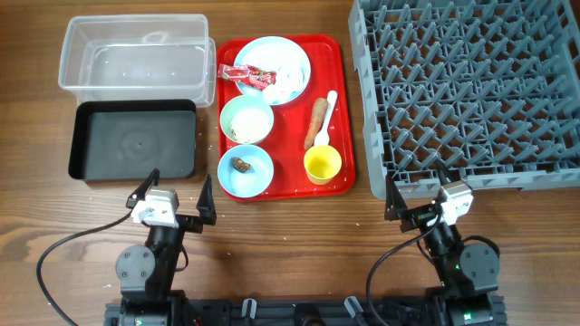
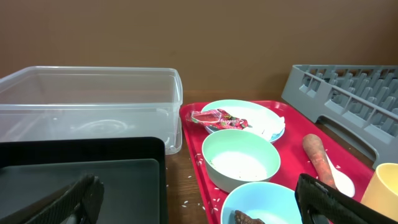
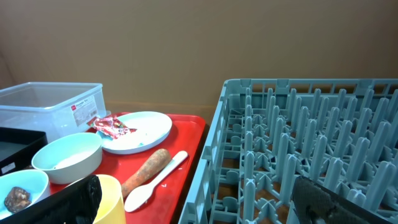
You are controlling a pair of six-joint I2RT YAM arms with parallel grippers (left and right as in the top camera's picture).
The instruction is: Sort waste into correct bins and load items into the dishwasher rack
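Observation:
On the red tray [image 1: 340,109] a pale blue plate [image 1: 292,56] holds the red-and-white wrapper [image 1: 248,74] and white tissue [image 1: 285,83]. A bowl with rice [image 1: 246,119] and a bowl with a brown lump [image 1: 241,165] sit in front of it. The carrot [image 1: 315,122], white spoon [image 1: 327,110] and yellow cup [image 1: 322,164] lie to the right. The clear tub [image 1: 136,52] and black tub [image 1: 133,139] stand at the left, and the grey rack [image 1: 471,86] at the right. My left gripper [image 1: 172,195] and right gripper [image 1: 417,195] are both open and empty, near the front edge.
Loose rice grains lie on the wood between the black tub and the tray [image 2: 186,200]. Bare wooden table lies in front of the tray and rack. Cables trail from both arm bases at the front.

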